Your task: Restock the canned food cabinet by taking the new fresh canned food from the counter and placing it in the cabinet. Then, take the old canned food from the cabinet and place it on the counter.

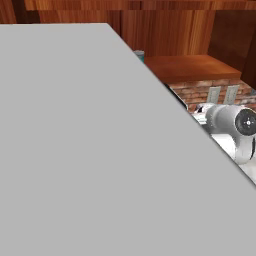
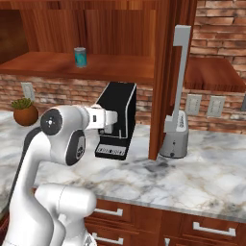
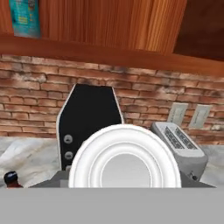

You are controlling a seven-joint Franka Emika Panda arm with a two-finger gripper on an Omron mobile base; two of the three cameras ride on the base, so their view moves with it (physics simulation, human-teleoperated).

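Observation:
A round tin end with a pale silvery face sits right at the hand camera, hiding the fingertips; this is the new fresh canned food, and its label is hidden. My gripper hangs in front of the black coffee machine, above the counter, shut on that tin. The old canned food, a teal tin, stands upright on the cabinet's orange-brown shelf board, above and left of my hand. It peeks past the grey panel and shows at upper left in the hand view.
The open cabinet door is reddish-brown wood, seen edge-on. A grey toaster stands right of the coffee machine, and a potted plant at far left. A small dark bottle stands low left of my hand. Brick wall behind.

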